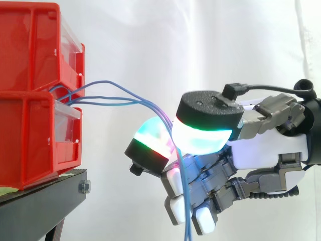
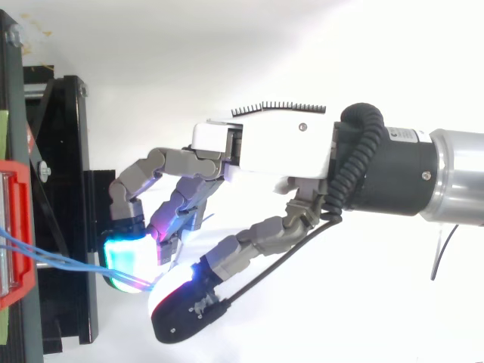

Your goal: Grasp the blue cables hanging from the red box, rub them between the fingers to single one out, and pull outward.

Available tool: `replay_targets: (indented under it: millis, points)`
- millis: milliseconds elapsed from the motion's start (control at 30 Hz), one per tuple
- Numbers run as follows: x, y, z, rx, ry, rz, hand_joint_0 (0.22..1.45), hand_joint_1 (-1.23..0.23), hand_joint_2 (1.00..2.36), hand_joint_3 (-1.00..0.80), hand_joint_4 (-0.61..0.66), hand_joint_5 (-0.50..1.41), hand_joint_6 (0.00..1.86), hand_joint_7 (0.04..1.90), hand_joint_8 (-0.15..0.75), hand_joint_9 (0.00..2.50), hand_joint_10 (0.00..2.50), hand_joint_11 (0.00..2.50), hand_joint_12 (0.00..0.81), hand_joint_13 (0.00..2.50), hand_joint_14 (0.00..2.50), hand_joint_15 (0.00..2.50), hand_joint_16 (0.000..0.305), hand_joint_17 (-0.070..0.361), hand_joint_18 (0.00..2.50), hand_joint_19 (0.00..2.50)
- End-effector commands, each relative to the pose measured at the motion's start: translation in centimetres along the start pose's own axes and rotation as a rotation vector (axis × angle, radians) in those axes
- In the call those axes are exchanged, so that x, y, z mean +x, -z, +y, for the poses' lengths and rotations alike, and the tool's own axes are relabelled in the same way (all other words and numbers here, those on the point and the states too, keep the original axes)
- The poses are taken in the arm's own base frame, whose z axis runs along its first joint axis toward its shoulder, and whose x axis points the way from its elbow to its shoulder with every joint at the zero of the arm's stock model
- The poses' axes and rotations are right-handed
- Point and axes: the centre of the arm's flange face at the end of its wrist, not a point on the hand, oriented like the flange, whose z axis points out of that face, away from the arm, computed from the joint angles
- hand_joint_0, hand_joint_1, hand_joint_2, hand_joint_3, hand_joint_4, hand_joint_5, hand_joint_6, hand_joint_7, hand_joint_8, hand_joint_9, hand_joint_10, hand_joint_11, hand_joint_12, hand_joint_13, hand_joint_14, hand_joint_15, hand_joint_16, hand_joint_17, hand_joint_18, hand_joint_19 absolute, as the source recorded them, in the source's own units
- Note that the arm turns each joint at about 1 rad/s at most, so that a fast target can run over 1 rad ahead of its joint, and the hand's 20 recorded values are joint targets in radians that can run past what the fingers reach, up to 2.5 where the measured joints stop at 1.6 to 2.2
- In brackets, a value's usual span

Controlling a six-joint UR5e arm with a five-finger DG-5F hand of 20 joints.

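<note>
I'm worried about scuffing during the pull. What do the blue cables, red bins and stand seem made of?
The blue cables: thin, smooth blue sheath, probably plastic over wire; they bend in soft curves. The red bins: glossy moulded plastic, with ribbed walls and highlights. The stand: matte black, likely painted metal, judging by its sharp edge and bolt.

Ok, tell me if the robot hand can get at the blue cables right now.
Likely yes: the robot hand seems to pinch the blue cables between two glowing pads, away from the red box; nothing blocks it.
</note>
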Motion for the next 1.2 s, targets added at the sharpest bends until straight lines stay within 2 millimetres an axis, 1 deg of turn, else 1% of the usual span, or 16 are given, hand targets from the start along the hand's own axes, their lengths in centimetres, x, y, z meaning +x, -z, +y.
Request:
replay_targets:
  millis: [0, 67, 167, 267, 400, 633, 667, 733, 800, 900, 1000, 1100, 1167]
  points:
    - [0.07, 0.0, 0.01, 0.0, 0.0, 0.001, 0.59, -0.87, 1.0, -0.5, 0.13, -0.17, 0.87, 1.04, 0.258, 0.92, 0.02, 0.67, 0.359, 0.87, 0.02, 0.63, 0.044, 0.1, 0.8, 0.7]
    - [0.07, 0.0, 0.01, 0.0, 0.0, 0.001, 0.56, -0.86, 1.0, -0.5, 0.13, -0.17, 0.87, 1.05, 0.261, 0.93, 0.02, 0.68, 0.364, 0.88, 0.02, 0.64, 0.045, 0.102, 0.81, 0.7]
    - [-0.03, 0.0, 0.0, 0.0, 0.0, 0.001, 0.54, -0.84, 1.0, -0.5, 0.14, -0.16, 0.86, 1.06, 0.273, 0.95, 0.02, 0.67, 0.371, 0.89, 0.02, 0.64, 0.046, 0.104, 0.81, 0.71]
    - [0.07, 0.0, 0.01, 0.0, 0.0, 0.001, 0.57, -0.81, 1.0, -0.5, 0.13, -0.16, 0.86, 1.07, 0.268, 0.96, 0.02, 0.68, 0.368, 0.89, 0.02, 0.64, 0.045, 0.102, 0.8, 0.72]
    - [-0.03, 0.0, 0.0, 0.0, 0.0, 0.001, 0.59, -0.77, 1.01, -0.37, 0.1, -0.15, 0.85, 1.11, 0.261, 0.97, 0.02, 0.66, 0.361, 0.89, 0.02, 0.63, 0.044, 0.1, 0.8, 0.73]
    - [-0.04, 0.02, 0.12, -0.002, 0.0, 0.001, 0.59, -0.77, 1.02, -0.21, 0.05, -0.15, 0.85, 1.18, 0.267, 0.98, 0.02, 0.66, 0.371, 0.9, 0.02, 0.64, 0.045, 0.1, 0.8, 0.74]
    - [0.07, 0.03, 0.13, -0.002, 0.0, 0.002, 0.59, -0.78, 1.02, -0.19, 0.05, -0.16, 0.86, 1.17, 0.271, 0.97, 0.02, 0.66, 0.369, 0.91, 0.02, 0.64, 0.045, 0.101, 0.8, 0.74]
    - [0.07, 0.03, 0.13, -0.002, 0.001, 0.002, 0.61, -0.81, 1.02, -0.19, 0.03, -0.17, 0.88, 1.09, 0.274, 0.96, 0.02, 0.66, 0.371, 0.9, 0.02, 0.64, 0.045, 0.101, 0.81, 0.72]
    - [0.07, 0.0, 0.01, 0.0, 0.0, 0.001, 0.64, -0.87, 1.02, -0.19, 0.05, -0.19, 0.89, 1.08, 0.277, 0.93, 0.02, 0.68, 0.371, 0.9, 0.02, 0.63, 0.045, 0.102, 0.81, 0.7]
    - [0.07, 0.0, 0.01, 0.0, 0.0, 0.001, 0.66, -0.88, 1.02, -0.23, 0.1, -0.19, 0.9, 1.0, 0.277, 0.92, 0.02, 0.68, 0.367, 0.9, 0.02, 0.63, 0.045, 0.101, 0.82, 0.7]
    - [-0.04, 0.0, 0.0, 0.0, 0.0, -0.001, 0.61, -0.81, 1.02, -0.3, 0.1, -0.15, 0.86, 1.11, 0.263, 0.99, 0.02, 0.62, 0.363, 0.92, 0.02, 0.62, 0.044, 0.1, 0.82, 0.72]
    - [0.07, 0.0, 0.01, 0.0, 0.0, 0.001, 0.59, -0.78, 1.02, -0.3, 0.09, -0.14, 0.84, 1.16, 0.253, 1.01, 0.01, 0.56, 0.362, 0.94, 0.02, 0.63, 0.044, 0.1, 0.83, 0.72]
    - [0.04, 0.05, 0.24, -0.003, -0.001, 0.0, 0.57, -0.72, 1.02, -0.28, 0.06, -0.13, 0.84, 1.16, 0.245, 1.02, 0.02, 0.51, 0.362, 0.95, 0.02, 0.63, 0.044, 0.1, 0.84, 0.73]
